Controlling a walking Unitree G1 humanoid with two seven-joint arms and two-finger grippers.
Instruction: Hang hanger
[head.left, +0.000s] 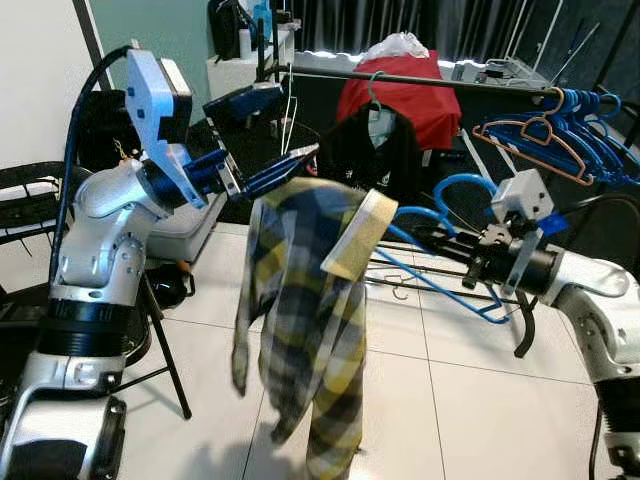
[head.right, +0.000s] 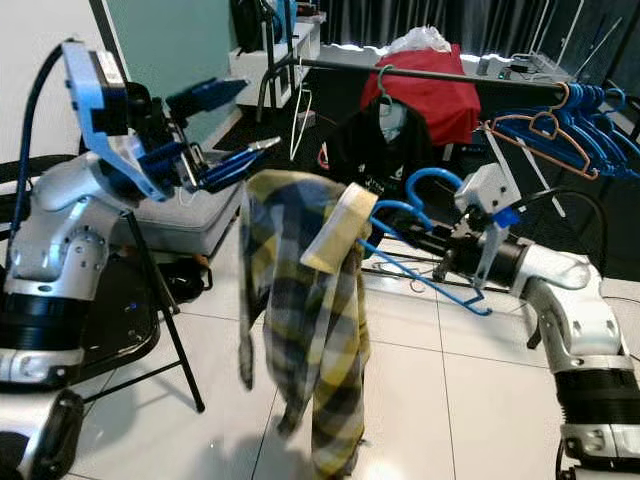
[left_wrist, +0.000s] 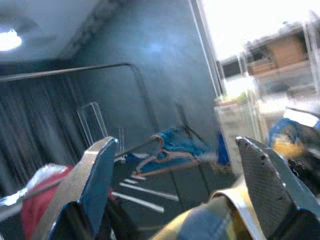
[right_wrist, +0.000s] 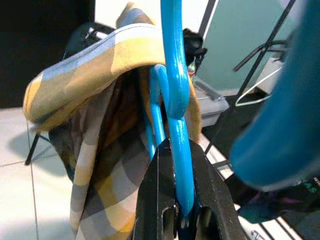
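Note:
A yellow plaid shirt (head.left: 310, 320) drapes over a blue hanger (head.left: 447, 283) and hangs down toward the floor. My right gripper (head.left: 428, 238) is shut on the hanger near its hook, and the right wrist view shows the blue hanger (right_wrist: 175, 95) clamped between the black fingers (right_wrist: 155, 200) with the plaid shirt (right_wrist: 95, 100) beyond. My left gripper (head.left: 298, 122) is open, just above and left of the shirt's top, not touching it. In the left wrist view its fingers (left_wrist: 95, 170) stand wide apart over a bit of the shirt (left_wrist: 210, 220). The black clothes rail (head.left: 430, 79) runs behind.
On the rail hang a black shirt (head.left: 375, 150) and several blue hangers (head.left: 585, 135) at the right end; a red cloth lies behind it. A black chair (head.left: 160, 350) and a grey case (head.left: 190, 232) stand at the left. White tiled floor (head.left: 460, 400) lies below.

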